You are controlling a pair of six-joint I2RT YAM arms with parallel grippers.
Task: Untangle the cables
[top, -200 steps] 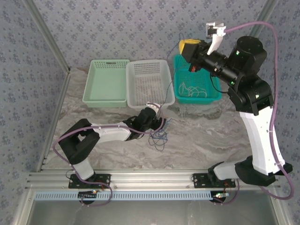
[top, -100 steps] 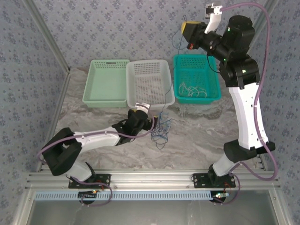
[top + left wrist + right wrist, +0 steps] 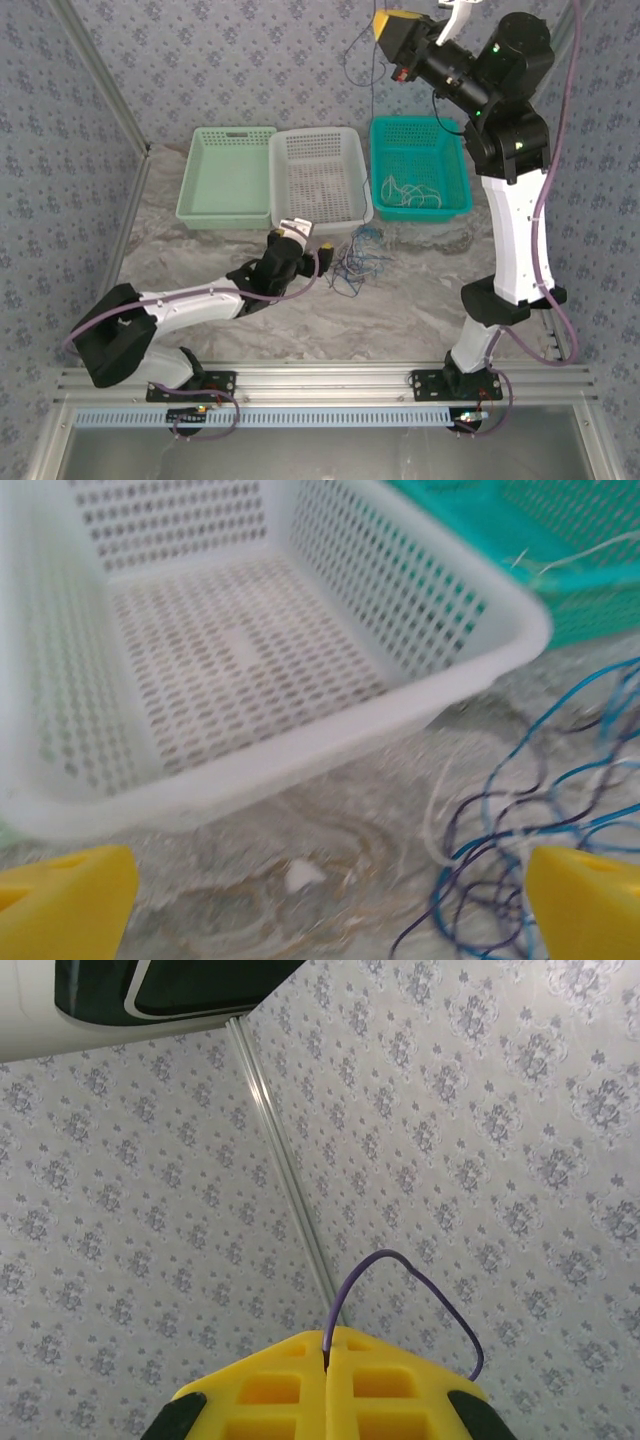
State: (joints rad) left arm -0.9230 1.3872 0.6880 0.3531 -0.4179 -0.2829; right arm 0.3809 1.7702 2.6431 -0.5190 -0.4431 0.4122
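One purple cable [image 3: 384, 1253] runs steeply down from the clamping right gripper [image 3: 327, 1348] to the tangle [image 3: 350, 265]; left gripper [image 3: 320, 880] gapes wide.

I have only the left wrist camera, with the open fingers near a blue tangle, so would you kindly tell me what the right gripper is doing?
Observer: The right gripper is up in the air, well off the table, shut on a thin purple cable that loops out of its grip.
Operator: Thank you. I see only a corner of the teal basket; does it hold anything?
Observer: Yes, a few whitish cables lie on its floor.
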